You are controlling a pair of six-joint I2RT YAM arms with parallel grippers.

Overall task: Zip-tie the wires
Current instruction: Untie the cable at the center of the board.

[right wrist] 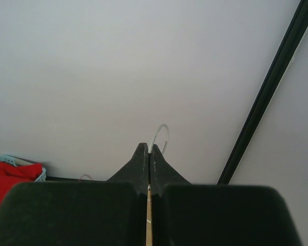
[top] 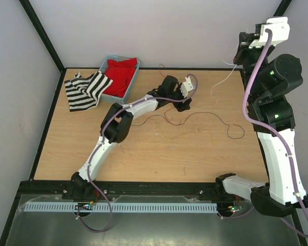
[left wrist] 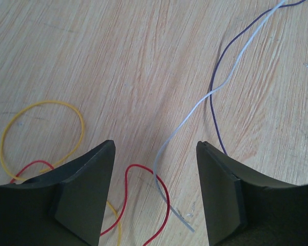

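Two grippers are at very different heights. The left gripper is down close over the bench, its jaws spread wide with nothing between the pads but bare wood and loose strands. It grips nothing.

The wires lie flat on the bench right under and ahead of this gripper. A red strand arches in the gap between the two fingers. A pale strand runs from that gap away toward the far right, crossing a dark purple strand that passes behind the right-hand finger. A yellow loop lies beyond the left-hand finger, partly tucked behind it.

The right gripper is raised well above the bench, facing the back wall. Its jaws are pressed together, and a thin whitish strip curls out in a small arc just past the fingertips, pinched there.

Well to the left of the left gripper, at the far edge of the bench, stands a blue basket with a red cloth in it. A black-and-white striped cloth touches its left side.
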